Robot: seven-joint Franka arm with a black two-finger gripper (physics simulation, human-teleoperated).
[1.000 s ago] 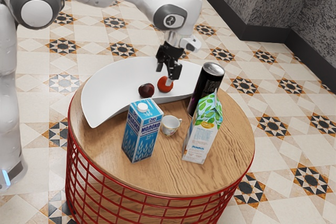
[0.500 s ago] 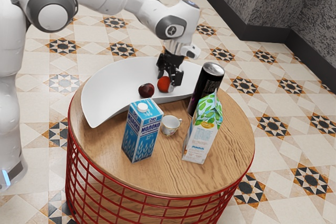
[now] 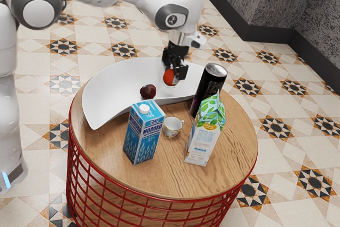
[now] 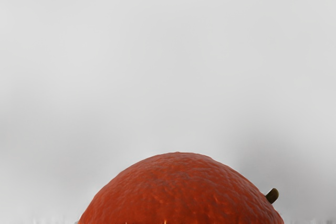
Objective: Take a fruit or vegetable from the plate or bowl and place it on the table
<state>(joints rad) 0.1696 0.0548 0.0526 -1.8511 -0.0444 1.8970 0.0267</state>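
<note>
Right, I've got the gripper (image 3: 172, 74) clamped on the orange-red fruit (image 3: 169, 77), holding it over the white bowl (image 3: 114, 90). Seen from outside, the dark fruit (image 3: 148, 91) lies in the bowl at the held one's eight o'clock.

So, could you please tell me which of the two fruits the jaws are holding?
The orange-red fruit, with a short stem, is held between the jaws. The other, the dark red fruit, lies in the white dish, outside their grip.
</note>
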